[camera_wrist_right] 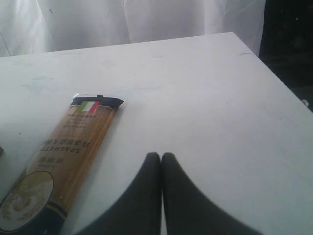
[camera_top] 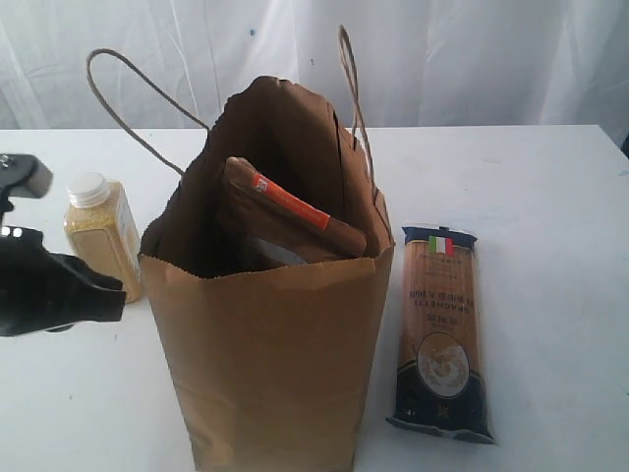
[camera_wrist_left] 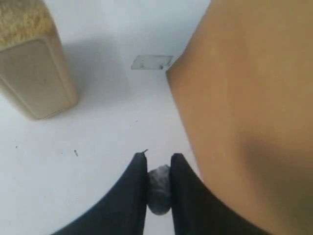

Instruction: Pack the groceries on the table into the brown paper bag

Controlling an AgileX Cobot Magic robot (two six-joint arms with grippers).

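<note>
The brown paper bag (camera_top: 275, 364) stands open in the middle of the table (camera_top: 550, 197), with the brown orange-labelled pouch (camera_top: 295, 211) leaning inside it. To its left stands the yellow-grain bottle (camera_top: 101, 236) with a white cap. My left gripper (camera_top: 108, 293) hovers low between the bottle (camera_wrist_left: 29, 73) and the bag wall (camera_wrist_left: 249, 112). Its jaws (camera_wrist_left: 159, 159) are pinched on a small grey lump (camera_wrist_left: 159, 188) that I cannot identify. The dark-blue spaghetti packet (camera_top: 442, 329) lies flat to the right of the bag. My right gripper (camera_wrist_right: 161, 155) is shut and empty over bare table beside the packet (camera_wrist_right: 63, 156).
White curtains hang behind the table. The bag's two cord handles (camera_top: 349, 88) stick up above its rim. A small pale patch (camera_wrist_left: 151, 62) marks the tabletop near the bag's corner. The table's right edge (camera_wrist_right: 274, 73) drops to dark floor.
</note>
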